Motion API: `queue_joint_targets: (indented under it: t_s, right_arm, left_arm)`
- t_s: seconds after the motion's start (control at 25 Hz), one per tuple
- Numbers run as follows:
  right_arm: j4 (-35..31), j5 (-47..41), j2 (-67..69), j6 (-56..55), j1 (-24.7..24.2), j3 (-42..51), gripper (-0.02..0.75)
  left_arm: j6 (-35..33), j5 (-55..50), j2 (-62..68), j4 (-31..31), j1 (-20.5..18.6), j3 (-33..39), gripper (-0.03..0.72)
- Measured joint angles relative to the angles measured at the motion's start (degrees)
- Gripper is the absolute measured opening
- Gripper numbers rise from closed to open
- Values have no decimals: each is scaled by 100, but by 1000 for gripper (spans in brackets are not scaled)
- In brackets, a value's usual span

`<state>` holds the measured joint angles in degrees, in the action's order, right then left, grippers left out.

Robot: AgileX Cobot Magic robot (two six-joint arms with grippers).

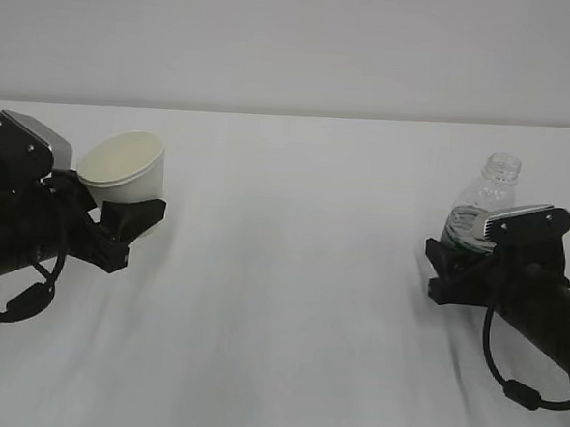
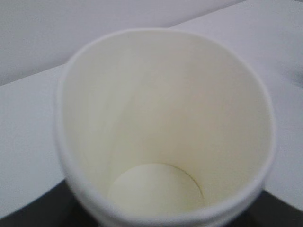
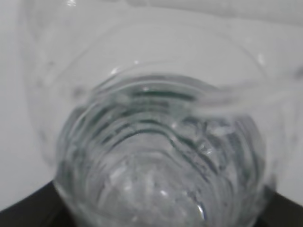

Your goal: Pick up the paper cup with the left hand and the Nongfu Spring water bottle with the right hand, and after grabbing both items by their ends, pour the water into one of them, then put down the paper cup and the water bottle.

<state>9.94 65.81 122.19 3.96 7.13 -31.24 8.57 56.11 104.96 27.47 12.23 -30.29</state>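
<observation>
White counter (image 1: 289, 301) fills your exterior view, running back to a plain pale wall, with both arms resting low at its two sides.

On your left, the left hand (image 1: 120, 225) grips the paper cup (image 1: 123, 170) around its lower part. The cup leans, its open mouth tipped up and toward the left edge of the view, so you see the cream inside. Black fingers (image 1: 135, 219) sit beneath and beside its base, and the grey-silver plate (image 1: 36, 132) of that arm stands just behind the cup. Your left wrist view looks straight into the cup (image 2: 165, 127): rolled rim all round, round bottom visible, and no liquid that you can make out inside.

On your right, the right hand (image 1: 456, 268) has the Nongfu Spring water bottle (image 1: 484, 201) between its fingers at the lower end. The bottle stands nearly upright with a slight tilt, its uncapped neck on top and the green label mostly hidden behind the arm's plate. This hand is clamped around the bottle. Your right wrist view looks down through the clear ribbed wall of the bottle (image 3: 161, 156), where the water (image 3: 156, 189) shows as ripples and glints low inside.

Cup and bottle are well apart, with bare counter between them.
</observation>
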Motion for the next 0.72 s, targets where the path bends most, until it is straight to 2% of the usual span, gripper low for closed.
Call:
queue_joint_targets:
  t_s: [0.2, 0.72]
  right_arm:
    - [200, 0, 0, -13, 0, 0, 476]
    - [625, -503, -1063, -82, 0, 110, 473]
  left_arm:
    - [0, 0, 0, 186, 77, 0, 432]
    - [0, 0, 0, 260, 849, 0, 432]
